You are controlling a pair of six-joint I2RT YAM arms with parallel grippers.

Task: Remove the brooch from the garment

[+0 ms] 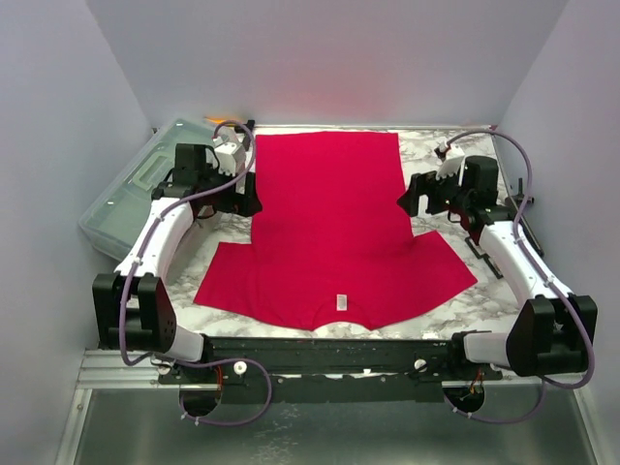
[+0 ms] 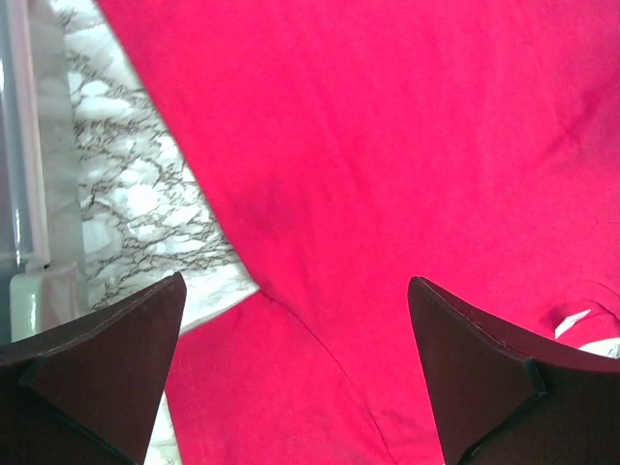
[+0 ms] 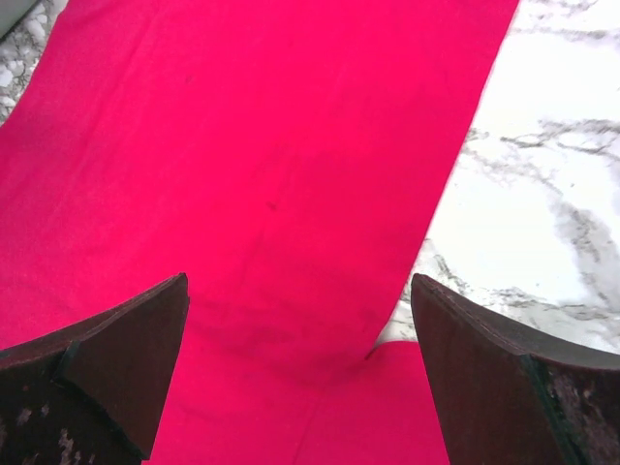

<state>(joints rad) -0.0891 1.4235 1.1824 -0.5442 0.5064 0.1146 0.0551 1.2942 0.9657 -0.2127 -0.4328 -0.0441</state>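
A marbled tabletop (image 1: pixel 418 145) carried the red T-shirt (image 1: pixel 329 223), spread flat beneath both pairs of jaws. The left gripper (image 2: pixel 295 279) and right gripper (image 3: pixel 299 277) hung over its side edges, spread wide, holding nothing.

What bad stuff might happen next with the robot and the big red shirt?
1. No brooch shows anywhere on the shirt, so the open left gripper and right gripper might pinch only cloth and bunch it up.
2. The clear bin sits close beside the left arm, which might bump it.
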